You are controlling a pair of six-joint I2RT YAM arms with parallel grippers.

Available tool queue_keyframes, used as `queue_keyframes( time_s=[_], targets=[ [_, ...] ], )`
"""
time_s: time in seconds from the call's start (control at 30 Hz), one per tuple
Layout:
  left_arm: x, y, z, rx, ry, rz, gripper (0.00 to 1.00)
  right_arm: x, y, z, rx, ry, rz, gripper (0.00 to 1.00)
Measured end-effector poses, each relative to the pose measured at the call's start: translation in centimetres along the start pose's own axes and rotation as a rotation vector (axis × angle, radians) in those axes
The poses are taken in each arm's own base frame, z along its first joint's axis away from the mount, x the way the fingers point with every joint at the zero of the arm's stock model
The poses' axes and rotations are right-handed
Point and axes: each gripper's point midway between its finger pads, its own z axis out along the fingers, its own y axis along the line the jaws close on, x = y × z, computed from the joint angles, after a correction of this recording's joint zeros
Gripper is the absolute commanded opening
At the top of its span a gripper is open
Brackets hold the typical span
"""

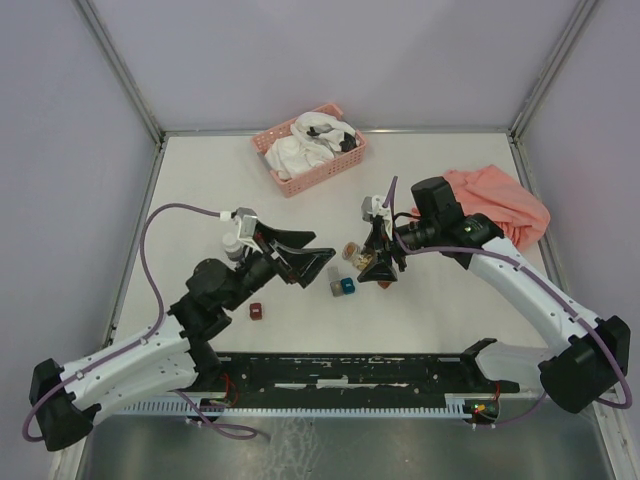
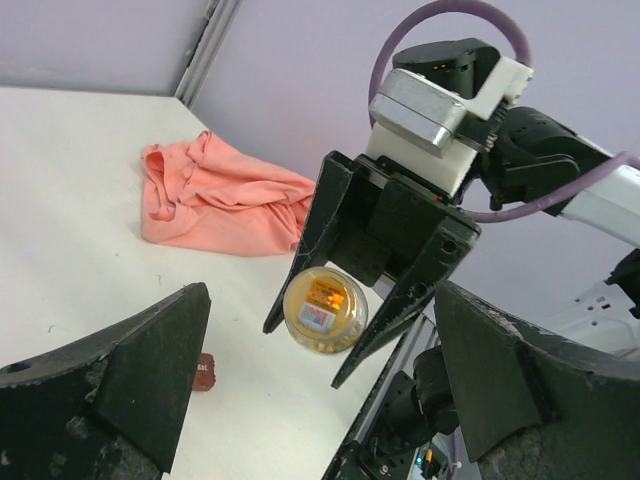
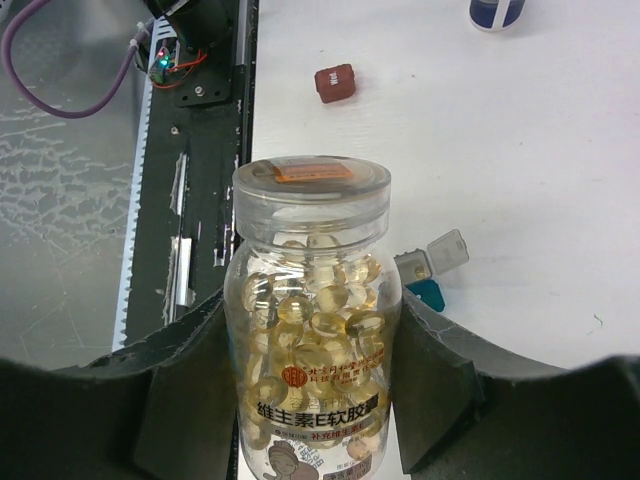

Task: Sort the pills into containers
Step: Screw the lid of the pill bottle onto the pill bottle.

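Note:
My right gripper (image 3: 312,330) is shut on a clear jar (image 3: 310,200) full of amber pills (image 3: 320,300), holding it above the table; its lid is clear with an orange sticker. In the left wrist view the jar (image 2: 325,310) shows lid-on between the right arm's black fingers (image 2: 405,300). My left gripper (image 2: 322,295) stands wide open a little way from the jar, with nothing in it. Below the jar lie a grey container (image 3: 432,260) with its lid open and a teal container (image 3: 428,294). A dark red container (image 3: 334,82) (image 1: 257,311) sits nearer the left arm.
A pink slatted basket (image 1: 330,172) with white cloth stands at the back. A salmon cloth (image 1: 505,205) lies at the right, behind the right arm. A dark blue and white round object (image 3: 497,12) shows at the right wrist view's top edge. The black base rail (image 1: 350,372) runs along the near edge.

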Motion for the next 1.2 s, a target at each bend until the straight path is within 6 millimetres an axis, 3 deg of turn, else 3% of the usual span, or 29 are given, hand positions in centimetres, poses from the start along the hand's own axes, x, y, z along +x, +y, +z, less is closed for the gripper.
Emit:
queue_keyframes(
  time_s=[0.13,0.23,0.47,0.6,0.93,1.2],
  targets=[
    [-0.1,-0.3,-1.6,0.037,-0.04,-0.034,0.99,0.1,-0.3,-0.2,0.021,0.009,-0.03,0.02],
    [0.4,-0.3,-1.5,0.04,-0.042,-0.105,1.0,0.1,-0.8,-0.5,0.059,0.021,-0.069,0.02],
    [3.3,1.9,1.8,-0.197,0.016,-0.295,0.99,0.5,-2.1,-1.2,0.147,0.059,-0.117,0.02],
    [5.1,1.4,3.1,-0.301,0.048,-0.308,1.0,0.7,-2.5,-1.4,0.172,0.075,-0.12,0.02],
    [6.0,3.4,4.5,-0.445,-0.005,-0.309,0.91,0.9,-2.9,-1.5,0.19,0.088,-0.123,0.02],
    [6.1,3.2,5.4,-0.449,-0.013,-0.33,0.75,1.0,-2.9,-1.5,0.192,0.092,-0.12,0.02]
  ],
)
